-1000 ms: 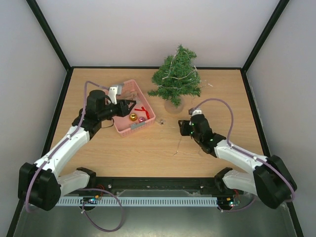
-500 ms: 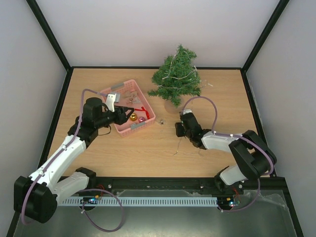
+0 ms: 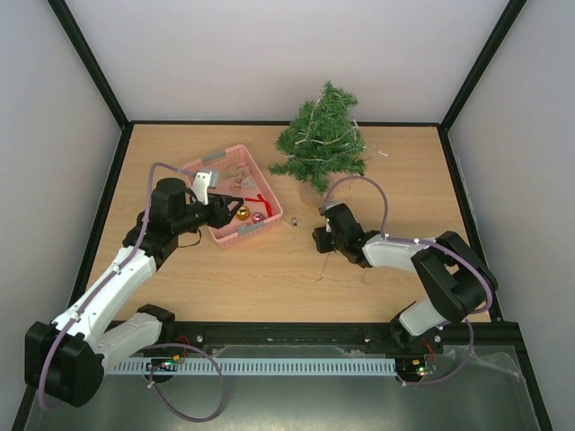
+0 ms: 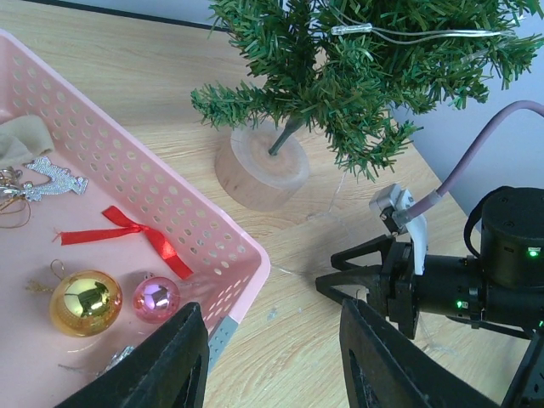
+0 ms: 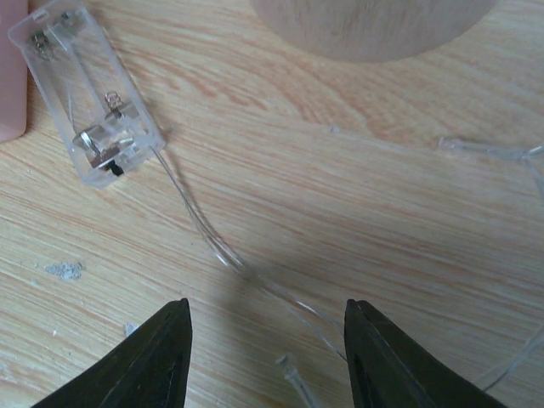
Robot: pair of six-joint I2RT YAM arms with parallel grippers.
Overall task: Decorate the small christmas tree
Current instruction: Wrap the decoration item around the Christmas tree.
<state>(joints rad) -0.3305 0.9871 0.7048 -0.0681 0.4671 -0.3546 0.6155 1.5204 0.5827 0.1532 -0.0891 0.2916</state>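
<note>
**Task status.** You are looking at an early stage of the job. The tree (image 3: 322, 144) is standing at the far edge of the counter (image 3: 269, 278), right of centre. It is carrying only a light string (image 4: 408, 32); no ornament is showing on its branches. The gold ball (image 4: 84, 303), pink ball (image 4: 156, 297) and red ribbon (image 4: 127, 229) are all lying in the basket (image 3: 263, 181), which is sitting just left of the tree. Judged from this, every ornament is waiting to be hung.

**Grippers.**
- The left gripper (image 3: 235, 195) is hovering over the basket's near right corner, fingers apart and grasping nothing.
- The right gripper (image 3: 319, 241) is hanging low over the counter in front of the tree, released, with nothing between its fingers.

**View differences.**
- The right wrist view is showing a clear battery box (image 5: 89, 89) beside the basket and a thin wire (image 5: 204, 225) running toward that gripper; the top view is barely resolving either.
- The left wrist view is separating the ornaments and showing the tree's wooden base (image 4: 259, 166).
- Only the top view is giving you both arms and the whole layout.
</note>
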